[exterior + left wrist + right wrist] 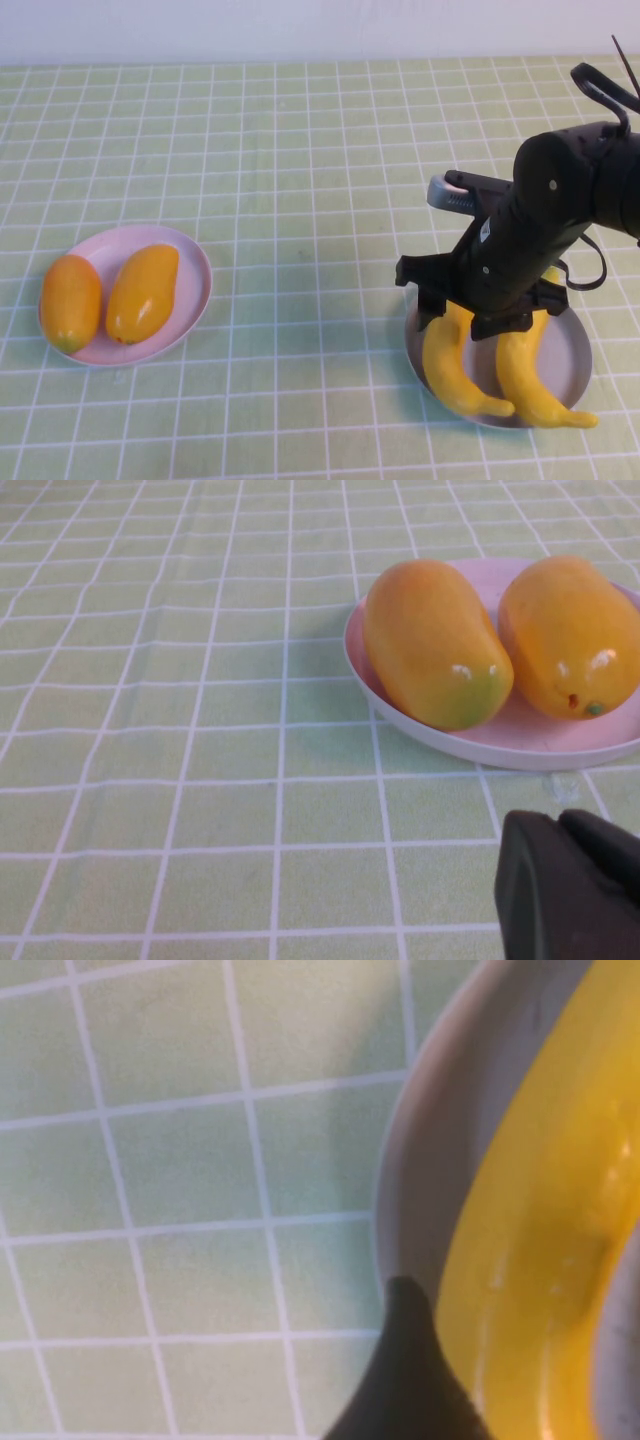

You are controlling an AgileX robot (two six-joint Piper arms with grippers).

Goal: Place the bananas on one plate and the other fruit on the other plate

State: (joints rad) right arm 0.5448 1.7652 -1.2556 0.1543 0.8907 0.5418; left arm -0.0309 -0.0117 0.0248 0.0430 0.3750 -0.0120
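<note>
Lower right of the high view: the right gripper (478, 318) hangs low over the grey-blue plate (578, 375), fingers spread around the left of the two bananas (455, 370) without clamping it; banana tips overhang the near rim. At left, two mangoes (142, 291) fill the pink plate (195, 270). The left gripper (570, 880), fingers closed and empty, sits beside that plate. Between the plates the green checked table (300, 200) lies open
</note>
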